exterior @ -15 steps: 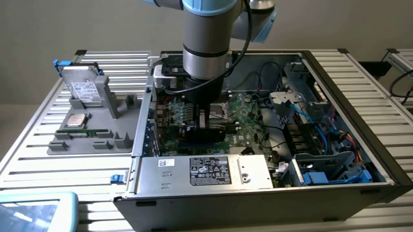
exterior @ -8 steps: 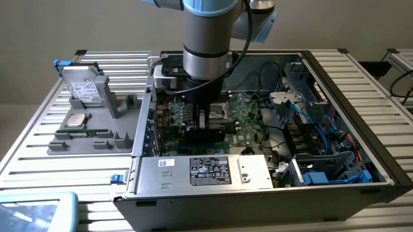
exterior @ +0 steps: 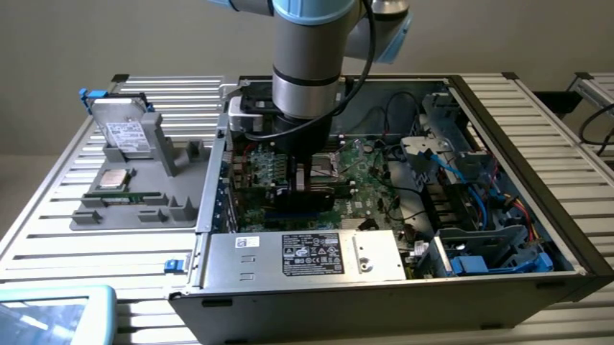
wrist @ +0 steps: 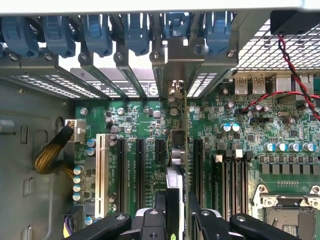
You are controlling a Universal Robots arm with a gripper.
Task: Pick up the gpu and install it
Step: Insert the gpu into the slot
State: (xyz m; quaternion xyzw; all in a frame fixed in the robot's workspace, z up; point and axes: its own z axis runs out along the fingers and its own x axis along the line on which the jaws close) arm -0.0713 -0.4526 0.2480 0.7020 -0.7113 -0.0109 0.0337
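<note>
Misalignment is risked: the gpu (exterior: 312, 196), clamped upright in the partly closed gripper (wrist: 184, 210), could be forced beside the expansion slot (wrist: 198, 165).

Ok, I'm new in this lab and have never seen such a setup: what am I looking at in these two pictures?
The blue-grey column is a robot arm reaching down into an open computer case lying on a slatted table. One picture comes from a camera off the arm; the other from a camera on its wrist, looking past the gripper at the green motherboard. The gripper is shut on the gpu, a thin black-faced card, held upright over the board's slots. Beside the case, a grey tray holds a labelled drive.
</note>
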